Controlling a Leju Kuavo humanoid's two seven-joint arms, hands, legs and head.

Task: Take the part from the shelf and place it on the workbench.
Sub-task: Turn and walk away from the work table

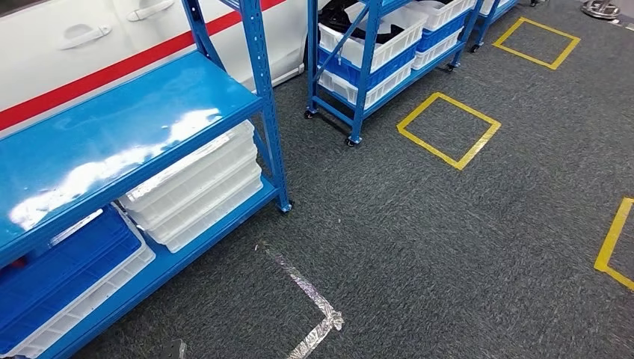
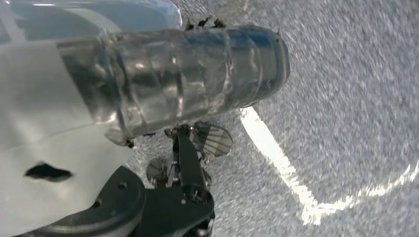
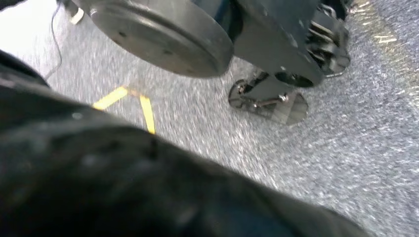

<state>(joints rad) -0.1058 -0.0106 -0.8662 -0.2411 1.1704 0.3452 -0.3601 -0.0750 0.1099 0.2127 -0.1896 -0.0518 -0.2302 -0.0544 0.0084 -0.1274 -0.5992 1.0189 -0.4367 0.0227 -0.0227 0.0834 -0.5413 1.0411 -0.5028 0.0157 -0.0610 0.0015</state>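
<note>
Part (image 1: pixel 350 21): black, curved, lying in a white bin (image 1: pixel 396 41) on the far shelf (image 1: pixel 368 67).
Left hand (image 2: pixel 188 74): ribbed cover above carpet (image 2: pixel 356 74); fingers open, holding nothing.
Right hand (image 3: pixel 123 182): dark blur; can't tell its grasp.
Near shelf (image 1: pixel 112 120): white trays (image 1: pixel 202 187), blue crate (image 1: pixel 67 262).

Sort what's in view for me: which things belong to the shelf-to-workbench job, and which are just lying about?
For the job: wheeled blue shelf; dark parts in its top white bin.
Lying about: stacked white trays; blue crate; yellow floor squares; silver tape corner; white car.
</note>
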